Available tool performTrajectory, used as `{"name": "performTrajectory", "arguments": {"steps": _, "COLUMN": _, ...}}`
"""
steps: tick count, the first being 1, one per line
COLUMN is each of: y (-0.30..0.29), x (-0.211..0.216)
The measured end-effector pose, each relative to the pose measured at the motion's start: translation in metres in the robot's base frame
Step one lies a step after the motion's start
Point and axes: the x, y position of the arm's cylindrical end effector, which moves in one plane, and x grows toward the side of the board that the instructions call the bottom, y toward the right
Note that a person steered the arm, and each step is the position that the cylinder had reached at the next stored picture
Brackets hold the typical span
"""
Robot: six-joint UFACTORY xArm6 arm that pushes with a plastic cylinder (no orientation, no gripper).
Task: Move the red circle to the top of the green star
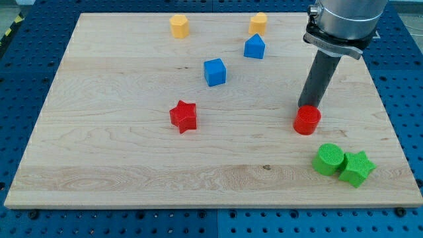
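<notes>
The red circle (307,120) sits on the wooden board at the view's right. The green star (357,168) lies below and to the right of it, near the board's bottom right corner. My tip (308,106) stands right at the red circle's upper edge, touching or nearly touching it. The dark rod rises from there to the arm at the view's top right.
A green circle (328,159) touches the green star's left side. A red star (184,116) lies mid-board. A blue cube (215,72), a blue pentagon-like block (254,47) and two yellow blocks (179,26) (258,23) lie toward the top. The board's right edge (396,145) is close to the green star.
</notes>
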Motion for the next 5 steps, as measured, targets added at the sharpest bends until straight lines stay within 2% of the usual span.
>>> {"name": "performTrajectory", "arguments": {"steps": 2, "y": 0.0, "x": 0.012}}
{"name": "performTrajectory", "arguments": {"steps": 4, "y": -0.05, "x": 0.014}}
{"name": "performTrajectory", "arguments": {"steps": 5, "y": -0.042, "x": 0.032}}
